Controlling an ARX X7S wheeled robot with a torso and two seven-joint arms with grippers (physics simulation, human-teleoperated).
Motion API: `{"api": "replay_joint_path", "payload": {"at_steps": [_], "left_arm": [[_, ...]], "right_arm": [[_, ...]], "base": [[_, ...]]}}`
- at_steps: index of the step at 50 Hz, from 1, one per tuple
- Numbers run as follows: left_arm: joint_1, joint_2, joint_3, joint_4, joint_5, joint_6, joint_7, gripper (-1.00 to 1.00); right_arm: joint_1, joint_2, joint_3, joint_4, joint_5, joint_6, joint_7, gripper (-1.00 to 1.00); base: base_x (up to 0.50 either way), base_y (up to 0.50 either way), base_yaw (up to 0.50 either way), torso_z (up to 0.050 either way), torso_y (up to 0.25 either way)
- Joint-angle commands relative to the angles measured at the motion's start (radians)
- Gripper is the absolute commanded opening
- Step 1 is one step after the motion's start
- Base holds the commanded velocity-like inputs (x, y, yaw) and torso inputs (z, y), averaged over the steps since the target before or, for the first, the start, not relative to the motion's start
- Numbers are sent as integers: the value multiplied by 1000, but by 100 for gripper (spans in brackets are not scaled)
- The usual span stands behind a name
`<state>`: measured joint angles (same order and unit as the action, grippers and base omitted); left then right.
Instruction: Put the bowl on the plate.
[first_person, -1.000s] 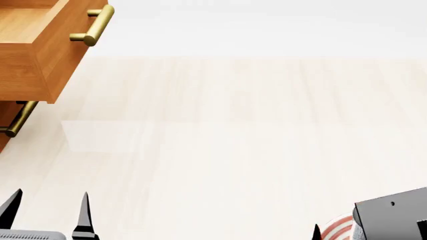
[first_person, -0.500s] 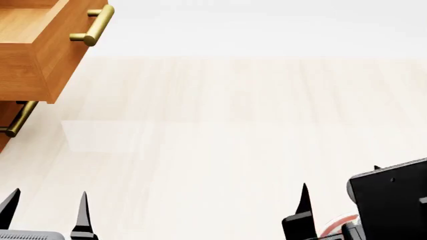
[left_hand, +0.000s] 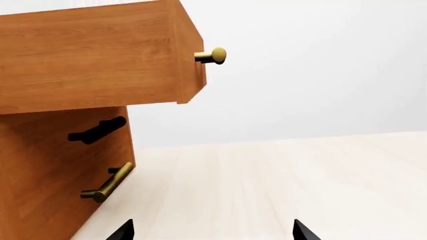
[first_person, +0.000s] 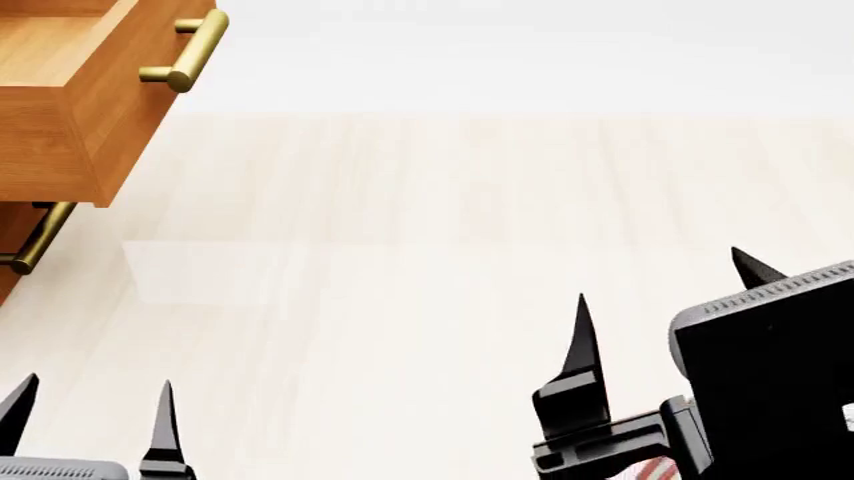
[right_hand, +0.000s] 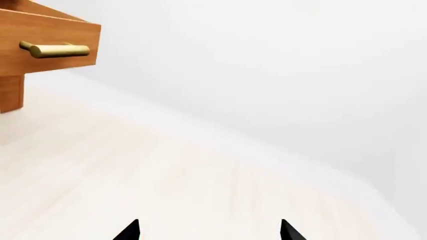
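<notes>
Only the head view caught a red-ringed sliver of the plate (first_person: 650, 470) beneath my right pincer (first_person: 667, 290). Both that and my left pincer (first_person: 91, 415) stood spread and empty over the pale wood-grain desk (first_person: 427, 250). All three views showed the drawer's (left_hand: 93, 55) brass knob (left_hand: 215, 55).

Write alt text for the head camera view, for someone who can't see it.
A pale wooden table fills the view, with neither bowl nor whole plate visible. The right gripper rises at lower right, open and empty, above a sliver of red-ringed plate. The left gripper shows at lower left; an open wooden drawer sits upper left.
</notes>
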<state>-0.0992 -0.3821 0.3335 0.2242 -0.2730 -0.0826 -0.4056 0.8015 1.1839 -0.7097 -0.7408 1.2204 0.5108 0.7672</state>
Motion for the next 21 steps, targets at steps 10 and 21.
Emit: {"api": "replay_joint_path", "payload": {"at_steps": [10, 21], "left_arm": [[-15, -1, 5, -6, -3, -6, 0, 100], [-17, -3, 7, 0, -2, -8, -4, 100]], "right_arm": [[25, -11, 13, -67, -129, -17, 4, 100], [20, -2, 27, -106, -194, -60, -6, 100]], "base": [[0, 0, 0, 0, 0], [0, 0, 0, 0, 0]]}}
